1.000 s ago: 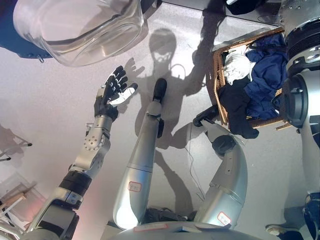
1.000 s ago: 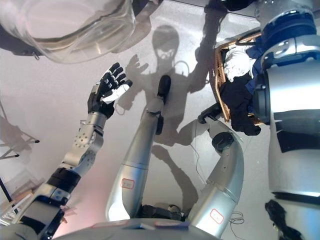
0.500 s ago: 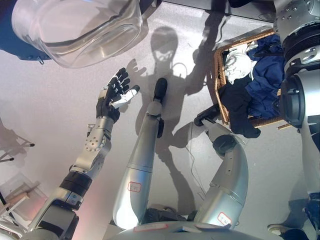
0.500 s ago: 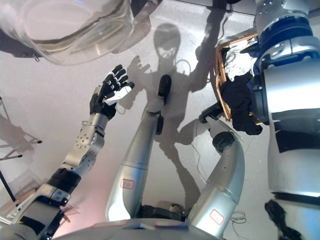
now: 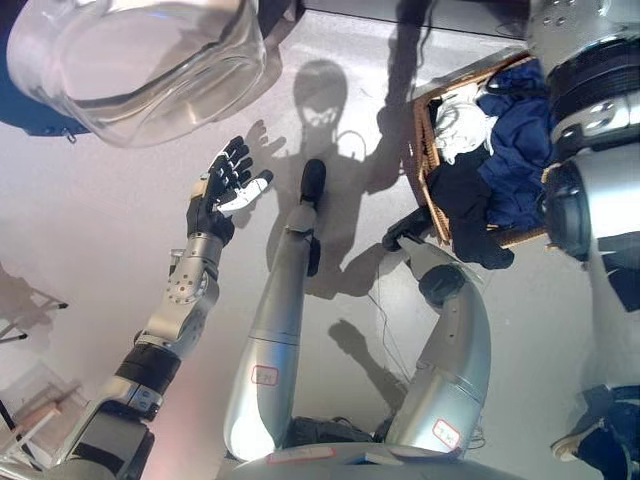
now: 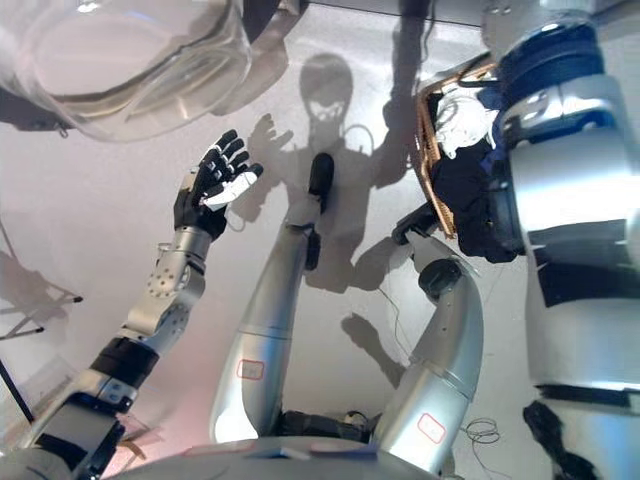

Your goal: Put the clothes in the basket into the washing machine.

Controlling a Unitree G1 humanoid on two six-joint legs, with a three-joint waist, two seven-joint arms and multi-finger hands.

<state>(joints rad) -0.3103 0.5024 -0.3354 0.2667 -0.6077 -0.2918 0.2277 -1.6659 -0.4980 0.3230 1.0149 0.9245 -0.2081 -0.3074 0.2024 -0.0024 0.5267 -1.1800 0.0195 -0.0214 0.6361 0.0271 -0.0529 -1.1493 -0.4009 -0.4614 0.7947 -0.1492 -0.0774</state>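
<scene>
A wicker basket [image 5: 421, 150] stands on the grey floor at the right. It holds a white garment [image 5: 455, 125], blue clothes [image 5: 515, 150] and a black garment [image 5: 470, 210] that hangs over its near rim. My right arm passes over the basket's right half and hides it; its hand is out of view. My left hand [image 5: 224, 186] is open, fingers spread, raised above the floor left of centre and empty. The washing machine's clear glass door [image 5: 140, 60] bulges at the top left, above the left hand.
Thin dark stand legs [image 5: 25, 318] and a pale wooden piece [image 5: 30, 415] sit at the lower left edge. A dark edge runs along the top of the floor behind the basket.
The whole picture has shifted a little, so the camera moved. My right arm covers more of the basket now. My left hand stays raised and open.
</scene>
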